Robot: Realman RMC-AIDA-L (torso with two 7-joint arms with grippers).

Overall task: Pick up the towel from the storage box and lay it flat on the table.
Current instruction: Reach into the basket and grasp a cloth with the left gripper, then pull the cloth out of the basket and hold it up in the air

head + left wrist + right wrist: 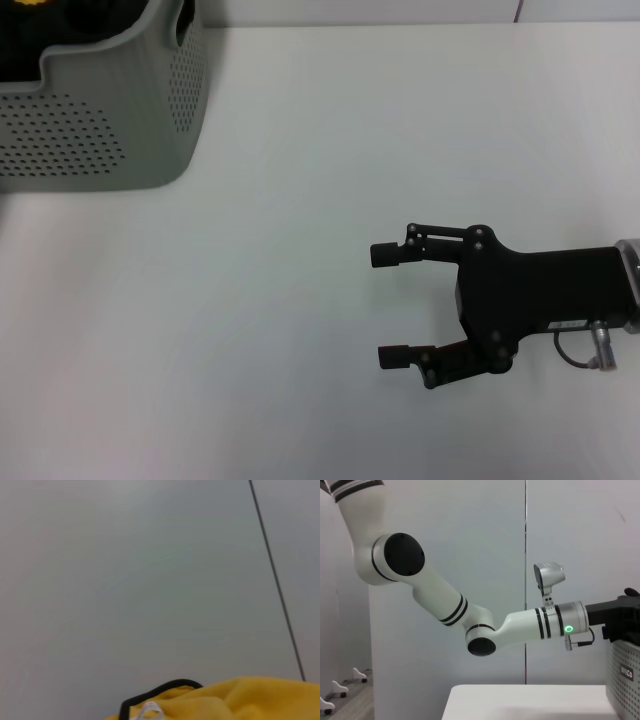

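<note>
The storage box stands at the far left of the table. A bit of the towel's yellow face shows inside it. In the left wrist view the towel is close below the camera, yellow face up, with its black edging and white tag. In the right wrist view my left arm reaches to the box, and the left gripper's black body is at the box's rim with its fingers hidden. My right gripper is open and empty over the table's right side.
A pale wall rises behind the table. The table's edge shows in the right wrist view. The box takes up the far left corner.
</note>
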